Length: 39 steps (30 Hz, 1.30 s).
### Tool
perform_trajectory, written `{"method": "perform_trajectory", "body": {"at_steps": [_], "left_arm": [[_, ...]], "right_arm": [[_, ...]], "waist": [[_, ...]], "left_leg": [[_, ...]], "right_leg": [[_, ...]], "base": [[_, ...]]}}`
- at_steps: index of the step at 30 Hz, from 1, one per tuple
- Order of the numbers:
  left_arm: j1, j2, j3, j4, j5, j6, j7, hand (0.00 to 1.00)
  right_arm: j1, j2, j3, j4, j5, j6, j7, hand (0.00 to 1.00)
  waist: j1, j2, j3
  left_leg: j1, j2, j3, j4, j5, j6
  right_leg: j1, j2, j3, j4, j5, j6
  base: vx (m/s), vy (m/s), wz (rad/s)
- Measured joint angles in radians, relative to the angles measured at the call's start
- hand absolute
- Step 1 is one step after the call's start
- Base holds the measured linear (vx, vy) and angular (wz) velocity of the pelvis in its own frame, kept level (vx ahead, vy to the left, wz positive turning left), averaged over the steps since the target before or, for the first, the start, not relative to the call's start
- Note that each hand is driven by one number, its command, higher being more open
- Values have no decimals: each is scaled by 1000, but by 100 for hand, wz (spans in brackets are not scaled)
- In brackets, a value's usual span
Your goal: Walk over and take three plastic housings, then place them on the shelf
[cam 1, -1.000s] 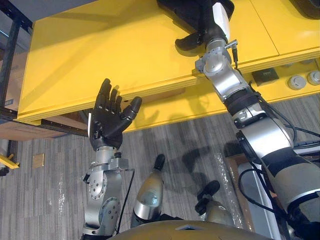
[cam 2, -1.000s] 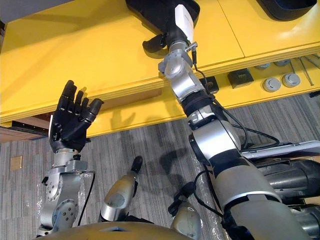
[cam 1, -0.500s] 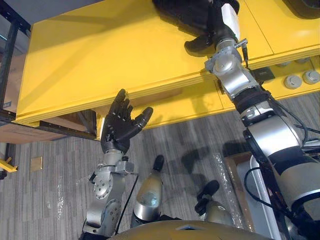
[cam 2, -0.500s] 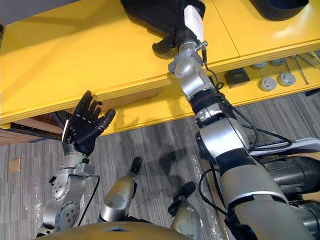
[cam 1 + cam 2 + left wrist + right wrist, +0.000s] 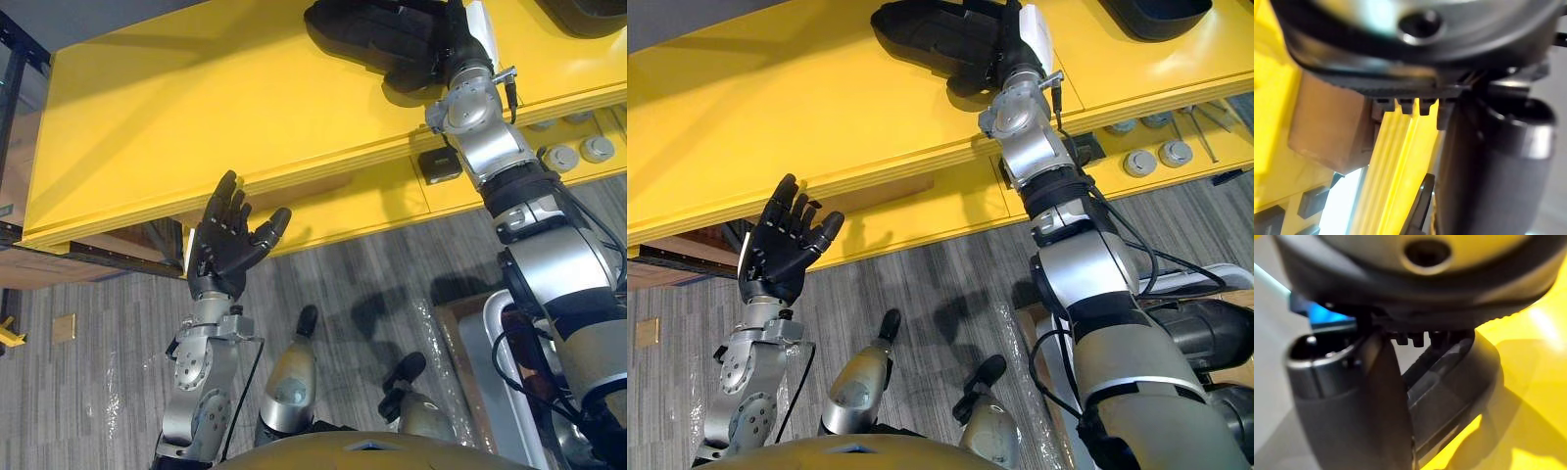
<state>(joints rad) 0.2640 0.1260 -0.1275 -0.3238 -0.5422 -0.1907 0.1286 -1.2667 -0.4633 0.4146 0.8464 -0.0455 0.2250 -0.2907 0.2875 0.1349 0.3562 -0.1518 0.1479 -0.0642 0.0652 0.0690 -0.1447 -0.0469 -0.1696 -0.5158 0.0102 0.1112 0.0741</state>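
A black plastic housing [image 5: 362, 34] lies on the yellow table top [image 5: 196, 108] at the far side. My right hand [image 5: 458, 44] reaches over the table edge onto the housing's right end. In the right wrist view its thumb [image 5: 1371, 401] presses on the housing wall [image 5: 1449, 396], fingers open. A second dark housing [image 5: 1156, 15] sits at the far right corner. My left hand [image 5: 223, 245] is raised in front of the table edge, open, palm up, holding nothing.
Under the table top runs a lower yellow ledge with a black socket block [image 5: 439, 164] and round grey parts [image 5: 563, 157]. A brown cardboard box [image 5: 1327, 127] sits beneath the top. A dark metal rack frame [image 5: 20, 69] stands at the left.
My right hand has slid right and further onto the housing; its thumb is still over the table top. The left hand shifted slightly right. The camera has also shifted.
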Motion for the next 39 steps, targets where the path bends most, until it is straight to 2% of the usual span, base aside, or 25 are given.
{"method": "perform_trajectory", "body": {"at_steps": [1, 2, 4, 6, 8, 10, 11, 14, 18, 22, 29, 34, 39], "left_arm": [[5, 0, 0, 0, 0, 0, -1, 100], [13, 0, 2, 0, 0, 0, -3, 100], [22, 0, 6, 0, 0, 0, -8, 100], [23, 0, 12, 0, 0, 0, -24, 100], [25, 1, 36, 0, 0, 0, -46, 100], [34, 3, 50, 0, 0, 0, -60, 100], [41, 7, 66, 0, 0, 0, -76, 100], [56, 31, 95, 0, -1, 0, -105, 100], [59, 61, 103, 0, -5, -1, -135, 100], [59, 82, 103, 0, -6, -7, -155, 100], [51, 102, 102, 0, -14, -23, -189, 100], [51, 126, 102, 0, -38, -26, -197, 100], [51, 127, 103, 0, -44, -26, -199, 100]], "right_arm": [[0, 0, 0, -1, -6, -25, 1, 100], [0, -5, 0, -9, -8, -76, 18, 100], [0, -25, 8, -65, -8, -120, 53, 100], [-10, -79, 41, -123, -7, -176, 94, 100], [-47, -151, 85, -165, -11, -270, 120, 100], [-74, -200, 104, -188, -15, -308, 145, 100], [-98, -238, 127, -199, -9, -338, 168, 100], [-117, -296, 149, -232, -23, -376, 191, 100], [-116, -340, 202, -231, -32, -384, 220, 100], [-117, -364, 288, -235, -168, -420, 260, 100], [-131, -443, 448, -226, -223, -448, 314, 100], [-176, -456, 522, -185, -202, -448, 382, 100], [-183, -475, 552, -170, -138, -412, 451, 100]], "waist": [[-1, -2, 0], [-7, -6, 0], [-16, -11, 0], [-14, -14, -1], [-15, -22, 0], [-16, -27, -1], [-17, -36, -4], [-19, -65, -6], [-16, -93, -6], [-14, -112, -7], [-15, -118, -7], [-13, -119, -7], [2, -120, -6]], "left_leg": [[0, 0, 1, 0, 0, 0], [1, 0, 1, 0, 0, 0], [1, 0, 0, 0, -1, -1], [1, 1, -2, 0, -1, -1], [1, 2, -7, 1, -2, -3], [1, 2, -12, 0, -3, -3], [1, 2, -14, 1, -5, -4], [1, 3, -14, 1, -8, -5], [4, 4, -3, 4, -14, -4], [3, 6, 25, 39, -41, -4], [-17, 6, 31, 71, -62, -2], [-21, 6, 31, 71, -67, -2], [-22, 6, 31, 71, -68, -1]], "right_leg": [[1, 0, 0, -1, 1, 0], [4, 1, -1, -6, 3, 0], [13, 5, -4, -21, 8, 1], [20, 9, -5, -32, 14, 1], [23, 12, -7, -34, 14, 1], [28, 14, -11, -40, 15, 2], [32, 16, -15, -48, 16, 3], [34, 18, -13, -52, 16, 3], [32, 17, -2, -53, 18, 4], [32, 19, 27, -65, 29, 6], [26, 19, 30, -69, 30, 7], [26, 22, 31, -81, 32, 8], [26, 23, 31, -83, 32, 8]], "base": [[-44, -8, -1], [-41, -8, 0], [-29, -11, 3], [-19, -14, 5], [-10, -16, 6], [-5, -16, 6], [0, -19, 3], [0, 0, 0], [-11, 3, -5], [-15, 11, -20], [-3, 7, -5], [0, 0, 0], [0, 0, 0]]}}
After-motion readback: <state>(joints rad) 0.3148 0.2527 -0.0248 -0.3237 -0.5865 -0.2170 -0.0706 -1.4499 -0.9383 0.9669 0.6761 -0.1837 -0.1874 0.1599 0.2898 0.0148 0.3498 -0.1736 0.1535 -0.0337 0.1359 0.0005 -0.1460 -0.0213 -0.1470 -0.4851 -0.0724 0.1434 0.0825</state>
